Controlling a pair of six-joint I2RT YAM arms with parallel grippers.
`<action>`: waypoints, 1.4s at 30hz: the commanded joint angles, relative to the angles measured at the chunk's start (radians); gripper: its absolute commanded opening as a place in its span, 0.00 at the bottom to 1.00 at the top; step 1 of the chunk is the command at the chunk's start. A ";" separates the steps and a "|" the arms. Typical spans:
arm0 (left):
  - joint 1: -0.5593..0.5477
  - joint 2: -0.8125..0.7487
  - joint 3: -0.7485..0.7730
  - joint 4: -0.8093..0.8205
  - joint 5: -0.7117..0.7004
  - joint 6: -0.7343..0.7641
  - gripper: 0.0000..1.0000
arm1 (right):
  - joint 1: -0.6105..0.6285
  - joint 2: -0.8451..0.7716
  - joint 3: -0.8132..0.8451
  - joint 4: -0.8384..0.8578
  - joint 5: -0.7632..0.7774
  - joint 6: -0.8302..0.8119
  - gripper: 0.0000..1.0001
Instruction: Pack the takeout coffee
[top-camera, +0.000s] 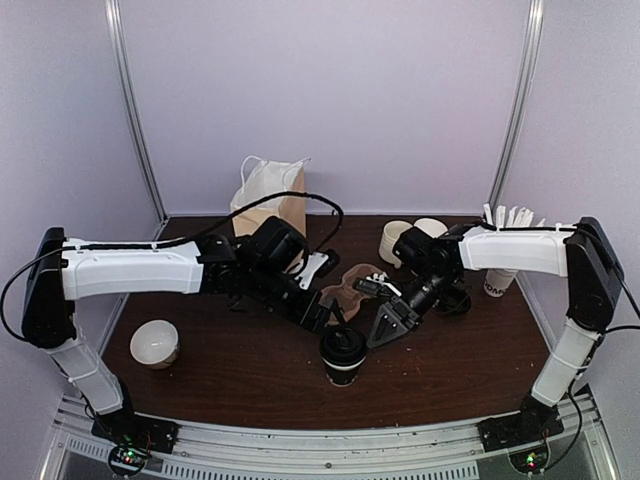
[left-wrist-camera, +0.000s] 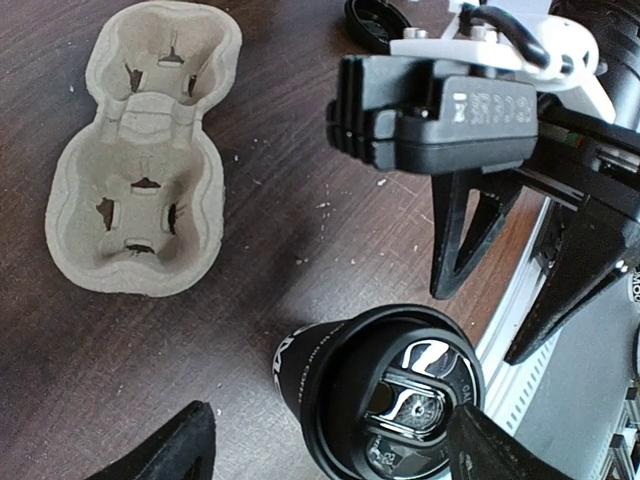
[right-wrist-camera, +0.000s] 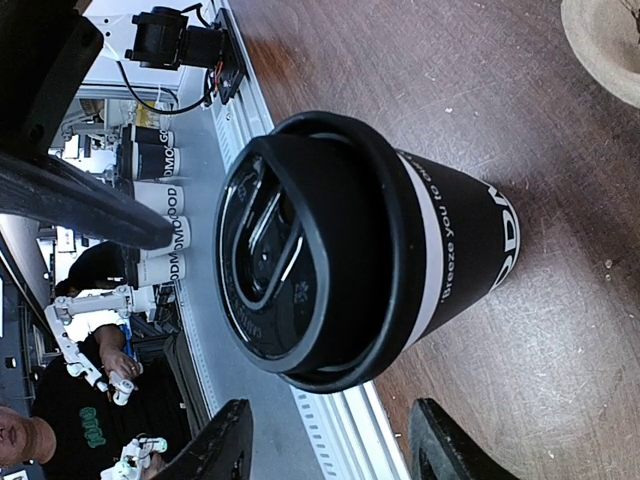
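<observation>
From above, the takeout coffee (top-camera: 343, 355) stands upright near the middle of the table (top-camera: 250, 385), close to its near edge; bare wood lies to its left and right. Both arms crowd over it and half hide the pulp cup carrier (top-camera: 352, 288); only the left wrist view shows that carrier whole, lying apart from the cup. My left gripper (left-wrist-camera: 328, 425) is spread wide either side of the lid; I see no contact. My right gripper (right-wrist-camera: 330, 445) is also apart, holding nothing, with the cup just ahead; both sets of fingertips are in view.
</observation>
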 joint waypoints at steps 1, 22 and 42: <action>-0.004 0.017 -0.020 0.030 -0.002 0.011 0.82 | 0.014 0.018 0.026 -0.037 -0.006 -0.023 0.57; -0.020 0.051 -0.062 0.000 0.024 0.030 0.64 | 0.039 0.124 0.063 -0.026 0.013 0.000 0.50; -0.034 0.078 -0.067 0.071 0.093 0.049 0.68 | 0.030 0.132 0.099 -0.057 -0.144 -0.013 0.38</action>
